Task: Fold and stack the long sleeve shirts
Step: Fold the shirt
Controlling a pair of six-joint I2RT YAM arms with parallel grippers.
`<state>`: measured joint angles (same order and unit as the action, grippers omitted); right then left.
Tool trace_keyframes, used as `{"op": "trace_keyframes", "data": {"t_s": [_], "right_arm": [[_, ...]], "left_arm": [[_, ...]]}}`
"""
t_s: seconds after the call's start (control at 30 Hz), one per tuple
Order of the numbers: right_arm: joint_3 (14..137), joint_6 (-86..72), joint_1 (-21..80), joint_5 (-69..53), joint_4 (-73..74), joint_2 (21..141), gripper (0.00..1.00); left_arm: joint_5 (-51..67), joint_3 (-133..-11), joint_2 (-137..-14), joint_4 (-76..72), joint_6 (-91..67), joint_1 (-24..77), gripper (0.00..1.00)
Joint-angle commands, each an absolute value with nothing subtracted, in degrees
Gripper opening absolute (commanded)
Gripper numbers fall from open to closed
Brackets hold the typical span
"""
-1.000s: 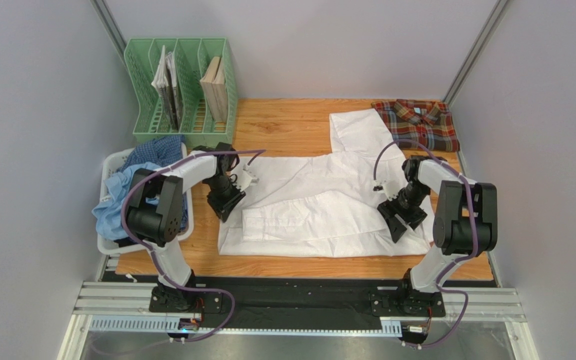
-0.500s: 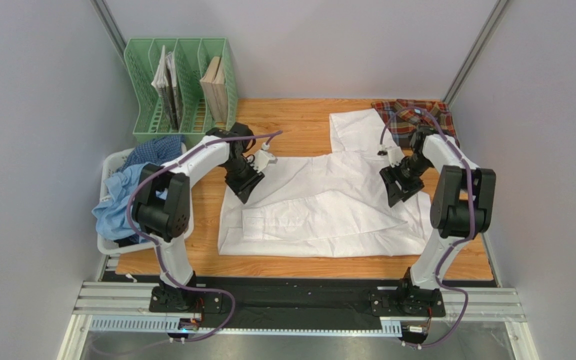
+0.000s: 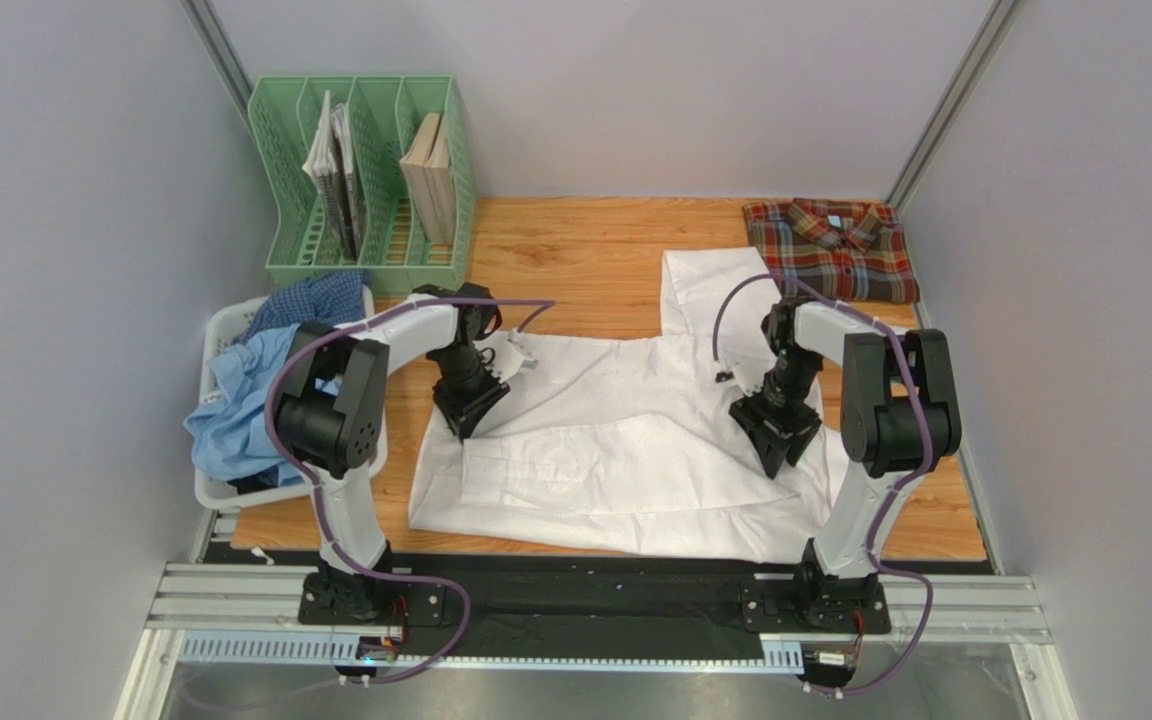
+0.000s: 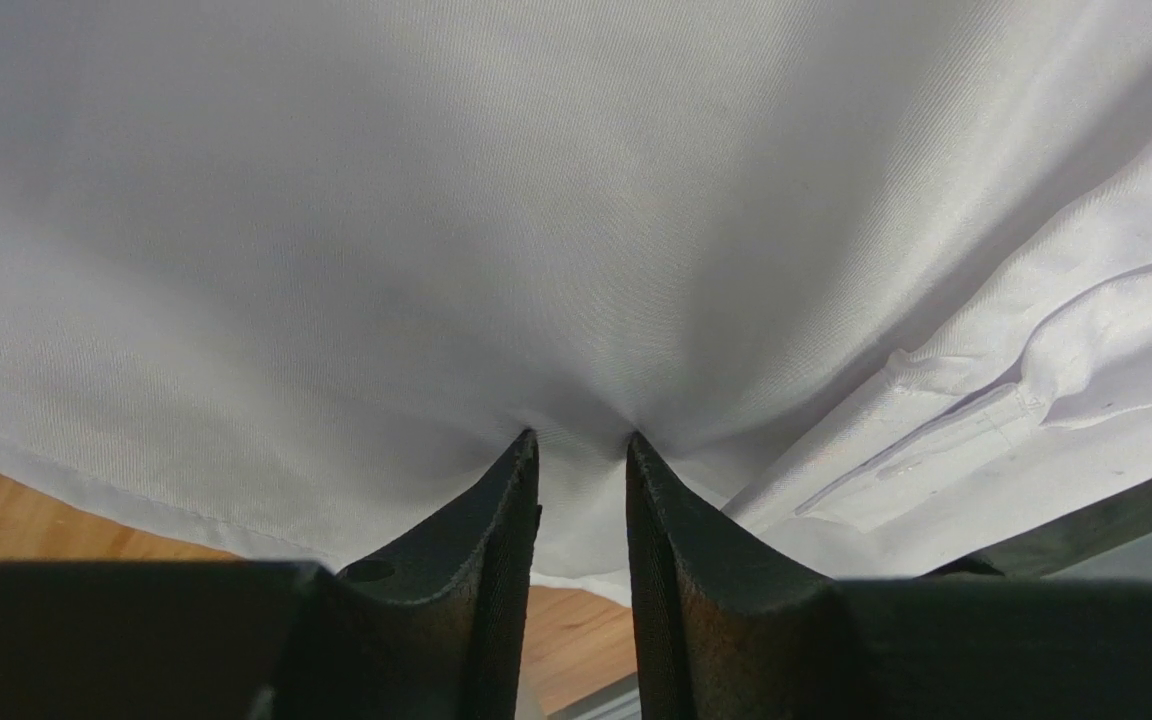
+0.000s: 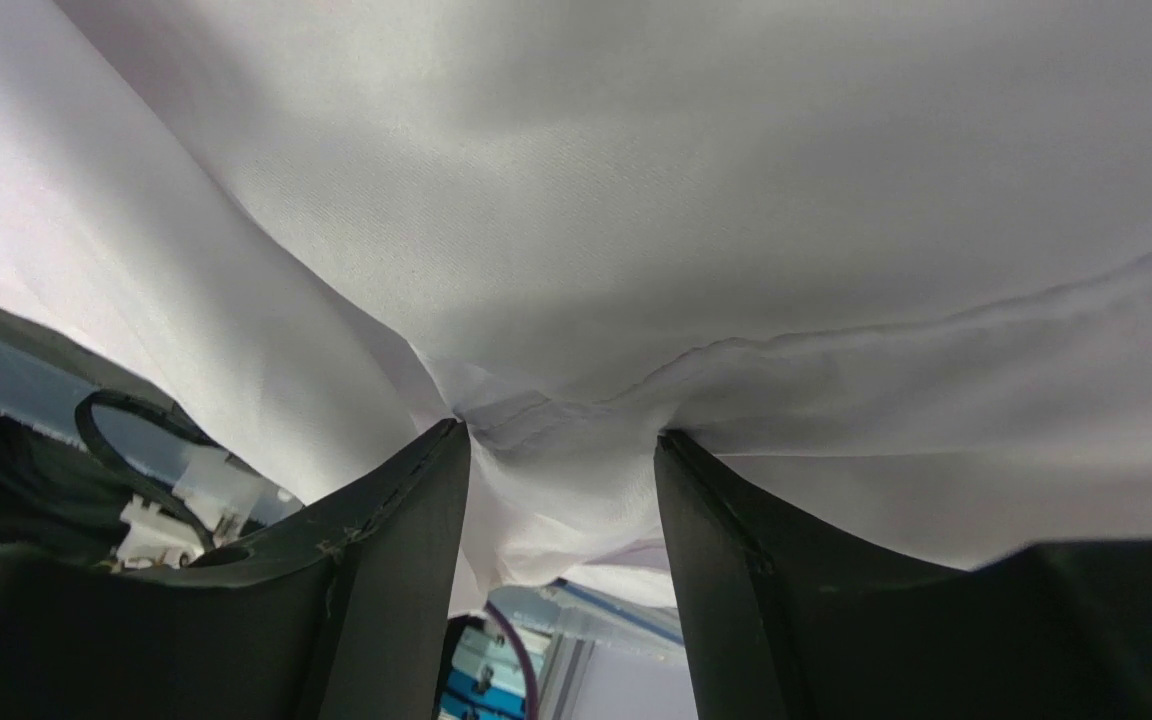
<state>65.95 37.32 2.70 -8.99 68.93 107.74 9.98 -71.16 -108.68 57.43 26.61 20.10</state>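
Wooden table [image 3: 582, 248]; white shirt [image 3: 627, 450] between left fingers [image 4: 495, 525], right fingers [image 5: 405, 548]

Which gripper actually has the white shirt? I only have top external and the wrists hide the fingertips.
Observer: In the left wrist view, the left gripper is pinched on a fold of the white shirt, and the cloth puckers into the narrow gap.
Operator: And the right?
Observer: The right gripper has a thicker bunch of cloth between its fingers. They stand wider apart, and the creases run in to the gap.
Operator: How deep is the left grip?
Observer: It is shallow. It sits close to the shirt's edge, with bare wood of the table showing just past it.
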Motion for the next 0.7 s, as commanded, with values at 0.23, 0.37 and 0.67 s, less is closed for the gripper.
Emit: {"op": "trace_keyframes", "data": {"t_s": [0.23,0.37,0.67], "right_arm": [[88.6,38.1,-4.3,-25.1,75.4,104.1,0.67],[102.8,31.6,-7.3,-30.2,72.0,108.7,0.68],[112.0,21.6,-8.4,-27.0,59.0,120.6,0.70]], "left_arm": [[22.7,-83.7,-96.1,61.4,33.7,14.9,0.53],[26.8,-87.4,-92.4,54.7,31.9,13.7,0.60],[38.4,-79.0,-84.0,23.3,21.1,9.8,0.99]]}}
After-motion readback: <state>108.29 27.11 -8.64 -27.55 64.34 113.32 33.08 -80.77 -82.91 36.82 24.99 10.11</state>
